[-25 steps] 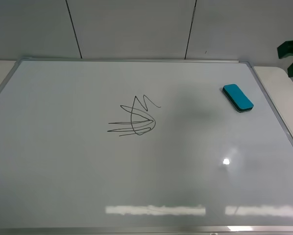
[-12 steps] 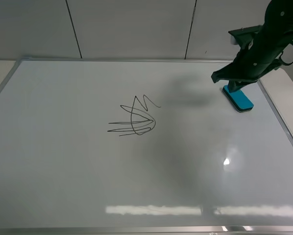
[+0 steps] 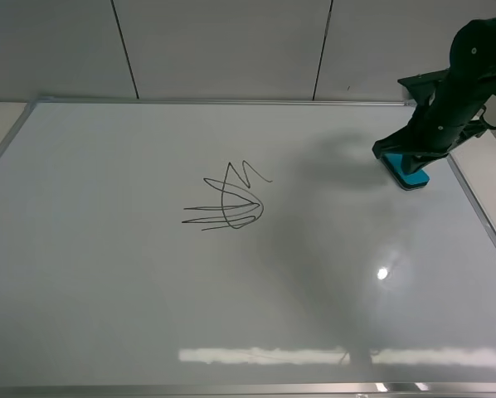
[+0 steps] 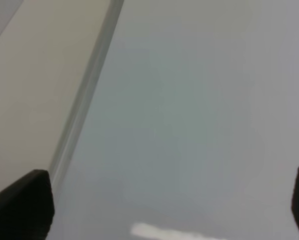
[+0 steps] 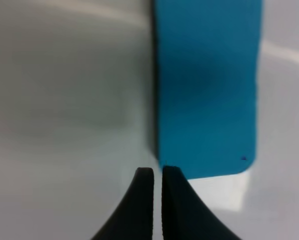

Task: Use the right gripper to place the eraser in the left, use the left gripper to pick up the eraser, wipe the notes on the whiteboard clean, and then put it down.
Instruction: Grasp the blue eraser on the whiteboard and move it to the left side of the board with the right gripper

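Eraser: we see the teal eraser (image 3: 411,175) lying on the whiteboard (image 3: 148,315) at its far right, beside the silver frame (image 3: 472,207).
Right gripper: the right gripper (image 5: 157,174) sits at the eraser's edge with its jaws pressed together, holding nothing. Its arm hides the eraser's far end.
Left gripper: the left gripper (image 4: 159,205) is spread wide and empty.
Notes: the notes (image 3: 227,203) lie left of centre, well apart from the eraser.

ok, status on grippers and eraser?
Right gripper shut, empty, at the end of the eraser. Left gripper open, empty, over the whiteboard edge. Eraser flat on the whiteboard, not gripped; notes unwiped. Nothing in the way.
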Available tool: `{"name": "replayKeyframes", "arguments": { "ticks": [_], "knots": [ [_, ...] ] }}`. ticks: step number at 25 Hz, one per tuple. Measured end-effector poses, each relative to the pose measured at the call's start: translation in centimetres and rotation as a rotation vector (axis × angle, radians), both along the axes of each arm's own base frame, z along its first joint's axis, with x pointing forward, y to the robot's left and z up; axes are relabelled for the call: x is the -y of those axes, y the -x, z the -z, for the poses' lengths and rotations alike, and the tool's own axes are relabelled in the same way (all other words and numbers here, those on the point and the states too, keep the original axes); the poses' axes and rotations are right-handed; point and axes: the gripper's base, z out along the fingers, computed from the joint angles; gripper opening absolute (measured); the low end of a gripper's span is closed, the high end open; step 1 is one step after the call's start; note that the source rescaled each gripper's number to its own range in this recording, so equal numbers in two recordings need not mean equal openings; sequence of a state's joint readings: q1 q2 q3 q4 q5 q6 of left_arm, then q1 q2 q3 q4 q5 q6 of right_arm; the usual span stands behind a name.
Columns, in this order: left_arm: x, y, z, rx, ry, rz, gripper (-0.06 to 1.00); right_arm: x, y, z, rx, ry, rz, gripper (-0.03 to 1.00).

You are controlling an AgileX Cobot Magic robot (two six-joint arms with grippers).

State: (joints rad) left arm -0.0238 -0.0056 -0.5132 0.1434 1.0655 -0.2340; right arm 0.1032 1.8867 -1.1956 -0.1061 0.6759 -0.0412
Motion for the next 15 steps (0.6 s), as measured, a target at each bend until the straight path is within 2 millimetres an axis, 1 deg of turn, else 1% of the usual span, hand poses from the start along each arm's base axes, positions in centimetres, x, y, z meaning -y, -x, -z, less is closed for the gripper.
{"name": "replayKeyframes", "arguments": {
  "ticks": [3,5,15],
  "knots": [
    [0.0,0.0,0.0,0.0,0.0,0.0,0.92,1.5,-0.2,0.0,0.014,-0.018,0.046,0.0],
    [0.0,0.0,0.0,0.0,0.0,0.0,0.92,2.1,-0.4,0.0,0.032,-0.022,0.061,0.0],
    [0.0,0.0,0.0,0.0,0.0,0.0,0.92,2.1,-1.8,-0.4,0.189,-0.041,0.052,0.0]
  ]
}}
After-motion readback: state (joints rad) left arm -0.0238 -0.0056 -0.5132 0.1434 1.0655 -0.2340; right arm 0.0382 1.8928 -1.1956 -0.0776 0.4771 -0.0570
